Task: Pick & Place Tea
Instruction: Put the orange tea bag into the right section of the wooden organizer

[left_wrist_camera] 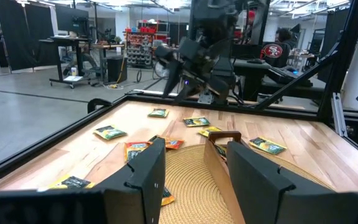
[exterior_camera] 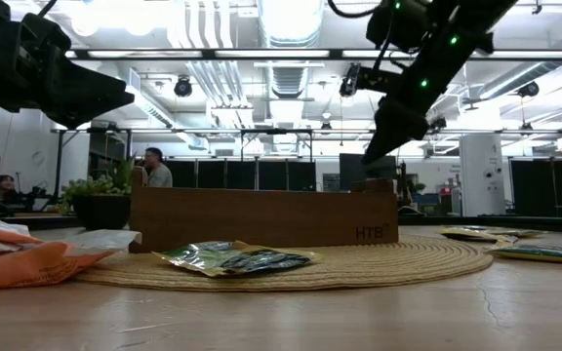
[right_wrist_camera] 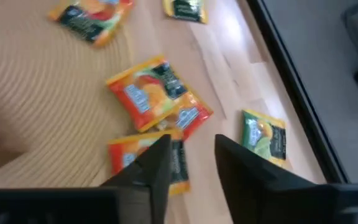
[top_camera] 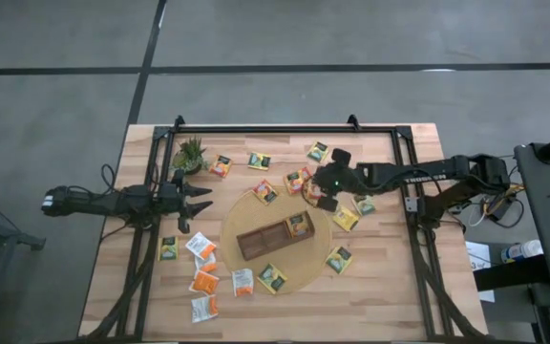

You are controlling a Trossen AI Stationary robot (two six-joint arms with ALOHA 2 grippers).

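Several small tea sachets lie flat around a round woven mat (top_camera: 242, 215), among them an orange one (right_wrist_camera: 157, 93), a yellow-green one (right_wrist_camera: 265, 135) and one on the mat's near edge (exterior_camera: 237, 258). The brown wooden divided tray (top_camera: 256, 244) stands on the mat with one sachet (top_camera: 299, 225) in its right compartment. My right gripper (right_wrist_camera: 194, 162) hangs open over the mat's far right edge, slanting down above orange sachets (top_camera: 299, 182), with nothing between its fingers. My left gripper (left_wrist_camera: 204, 174) waits open and level at the table's left, off the mat.
A small green potted plant (top_camera: 190, 155) stands at the far left of the table. A black metal frame (top_camera: 285, 128) runs along the table's far edge and sides. More sachets (top_camera: 204, 282) lie at the near left. People sit in the room behind.
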